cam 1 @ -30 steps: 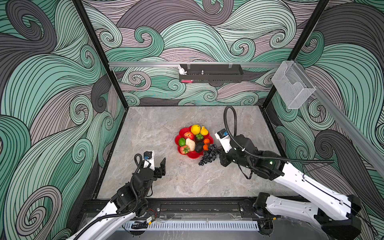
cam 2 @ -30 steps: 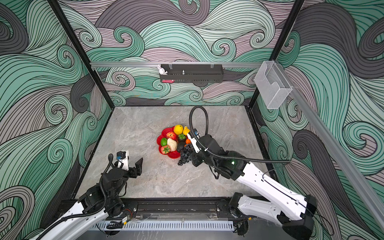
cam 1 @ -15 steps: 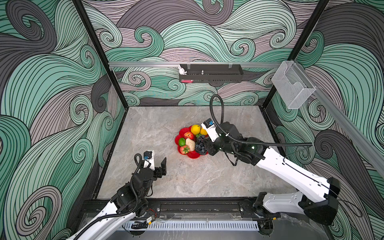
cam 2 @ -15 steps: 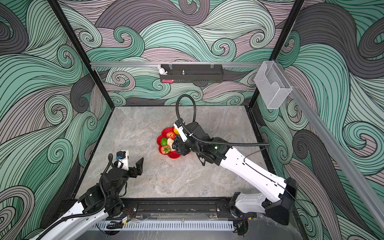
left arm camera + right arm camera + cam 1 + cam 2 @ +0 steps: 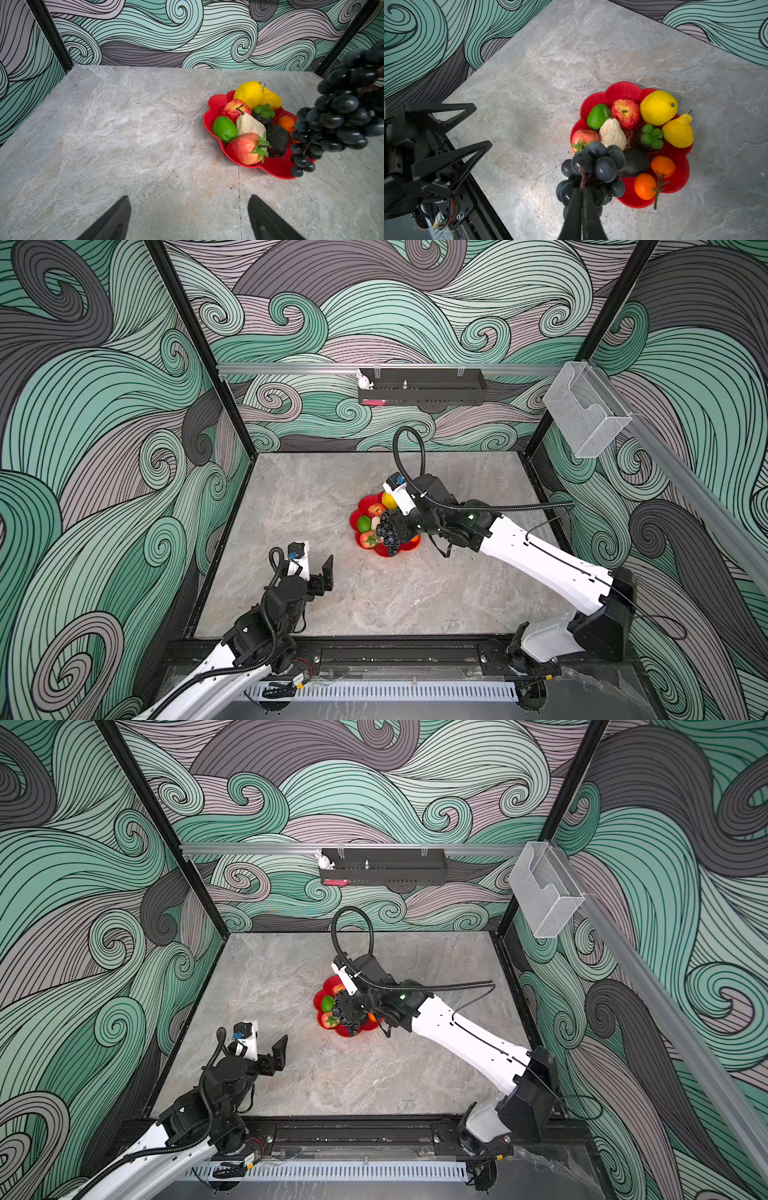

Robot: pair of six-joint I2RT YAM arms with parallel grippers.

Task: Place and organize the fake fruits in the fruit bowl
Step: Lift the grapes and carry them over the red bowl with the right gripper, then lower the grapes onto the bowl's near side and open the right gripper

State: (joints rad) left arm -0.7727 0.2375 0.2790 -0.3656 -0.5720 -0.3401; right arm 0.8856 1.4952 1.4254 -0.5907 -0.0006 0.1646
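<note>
Right gripper (image 5: 582, 188): jaws pinched tight on the stem of the grape bunch (image 5: 593, 164).
Bunch position: hanging over the near rim of the fruit bowl (image 5: 623, 87); cannot tell whether the lowest grapes touch it.
Bowl: centre of the table (image 5: 311, 489), holding lemon (image 5: 658, 107), apple (image 5: 625, 113), lime (image 5: 598, 116), cream pear (image 5: 611, 134) and others.
In the way: right arm (image 5: 519, 547) and bunch cover the bowl's right side in both top views.
Left gripper (image 5: 188, 200): jaws spread wide, empty, near-left, well apart from the bowl.
Surroundings: black tray (image 5: 422, 391) on the far rail, clear box (image 5: 586, 418) on the right wall.
</note>
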